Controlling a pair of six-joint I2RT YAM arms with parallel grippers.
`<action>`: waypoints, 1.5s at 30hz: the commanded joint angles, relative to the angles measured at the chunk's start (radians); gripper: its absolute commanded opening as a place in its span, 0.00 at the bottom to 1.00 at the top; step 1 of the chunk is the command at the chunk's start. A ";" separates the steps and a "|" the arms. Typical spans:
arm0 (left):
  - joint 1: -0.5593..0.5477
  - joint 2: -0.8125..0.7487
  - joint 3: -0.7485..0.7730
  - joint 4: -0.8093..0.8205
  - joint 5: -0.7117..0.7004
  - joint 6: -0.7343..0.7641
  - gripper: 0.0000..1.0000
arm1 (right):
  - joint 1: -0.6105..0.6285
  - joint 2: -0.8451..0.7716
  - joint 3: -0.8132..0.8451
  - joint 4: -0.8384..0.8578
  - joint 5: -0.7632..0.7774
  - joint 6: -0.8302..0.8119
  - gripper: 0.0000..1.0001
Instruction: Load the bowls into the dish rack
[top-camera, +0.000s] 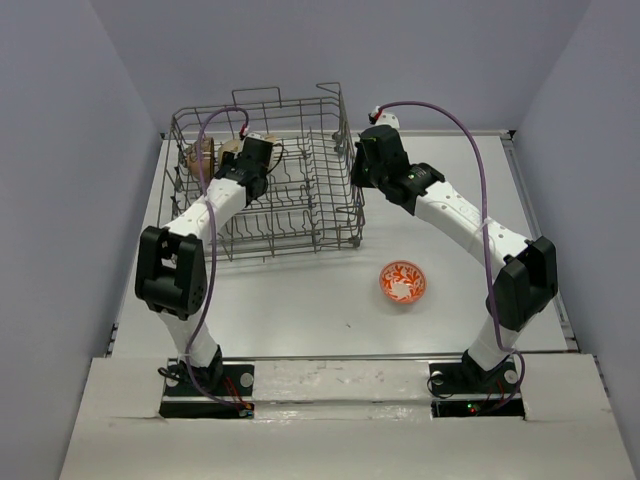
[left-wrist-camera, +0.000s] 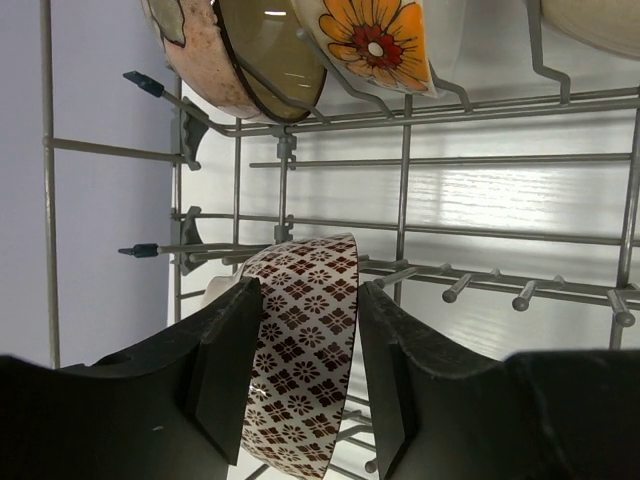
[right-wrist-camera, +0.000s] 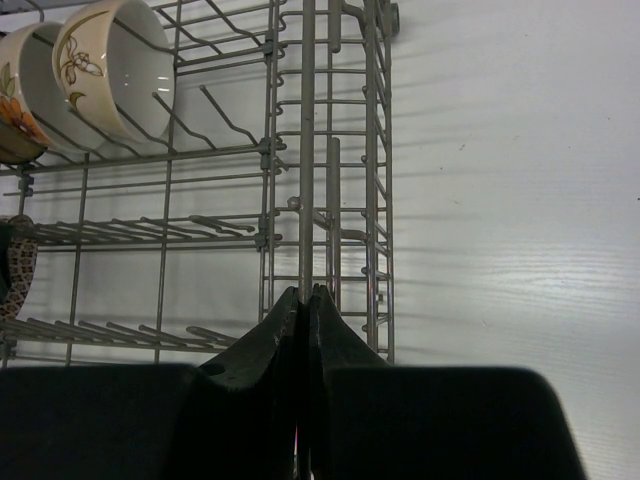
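One bowl outside: orange-red bowl (top-camera: 402, 283), 4 o'clock of dish rack (top-camera: 330, 200). Left gripper (left-wrist-camera: 308, 300) clamps patterned bowl (left-wrist-camera: 300, 380) on edge inside rack; seat it between tines (left-wrist-camera: 480, 285) before releasing. Right gripper (right-wrist-camera: 305, 300) closed, empty.

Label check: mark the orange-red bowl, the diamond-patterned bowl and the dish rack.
orange-red bowl (top-camera: 402, 283), top external view, its patterned inside.
diamond-patterned bowl (left-wrist-camera: 305, 340), left wrist view, its outer wall.
dish rack (right-wrist-camera: 307, 150), right wrist view, an upright wire.
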 joint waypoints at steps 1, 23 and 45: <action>0.033 -0.075 0.027 -0.036 0.001 -0.086 0.54 | -0.001 -0.014 0.000 0.029 -0.026 -0.024 0.05; 0.039 -0.362 0.050 0.012 0.150 -0.201 0.54 | -0.001 -0.024 0.020 0.023 -0.032 -0.019 0.21; -0.197 -0.739 -0.228 0.239 0.275 -0.309 0.99 | -0.001 -0.235 0.008 0.028 0.115 0.004 0.66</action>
